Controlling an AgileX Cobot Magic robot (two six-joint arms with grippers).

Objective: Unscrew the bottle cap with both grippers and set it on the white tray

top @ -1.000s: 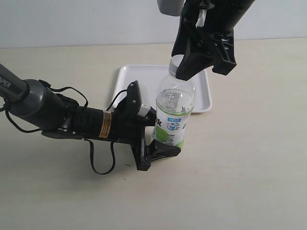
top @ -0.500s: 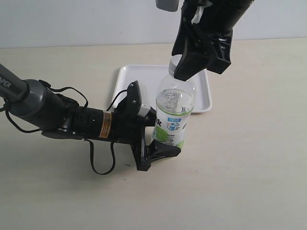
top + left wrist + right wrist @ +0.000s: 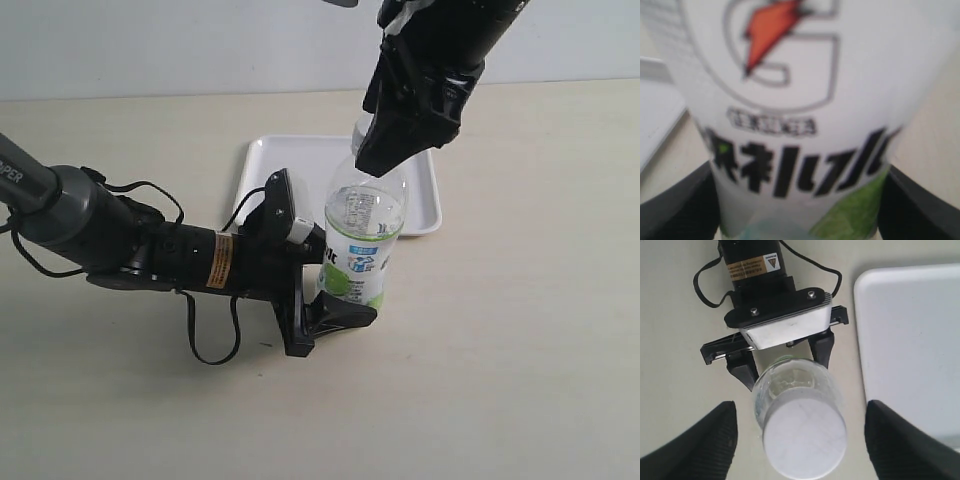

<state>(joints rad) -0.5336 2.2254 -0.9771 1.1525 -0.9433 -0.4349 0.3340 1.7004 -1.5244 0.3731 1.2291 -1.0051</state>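
Looking at the outside camera, I see the bottle [image 3: 362,245] standing upright on the worktop [image 3: 520,350] just right of the frame's centre. My left claw [image 3: 335,275] comes in from the left edge, lying low, and its two fingers are clamped on the lower part of the label, one on each side. The left wrist camera is filled by that label [image 3: 790,100], blurred, with a black finger [image 3: 675,210] pressed against either flank. A loose black cable [image 3: 205,345] loops on the worktop under that arm.

My right claw [image 3: 802,440] hangs down from the upper right of the frame, straight over the bottle's neck. From its wrist camera I see the bottle cap [image 3: 805,440] seated on the neck, white and round. The two fingers [image 3: 705,440] stand wide, one on each side of the cap and clear of it, gripping nothing.

The white tray [image 3: 420,200] lies flat on the worktop behind the bottle, in the upper middle of the outside frame, nothing on the part I can see. The bottle's shoulder overlaps its near rim in that view; whether they touch I cannot tell.
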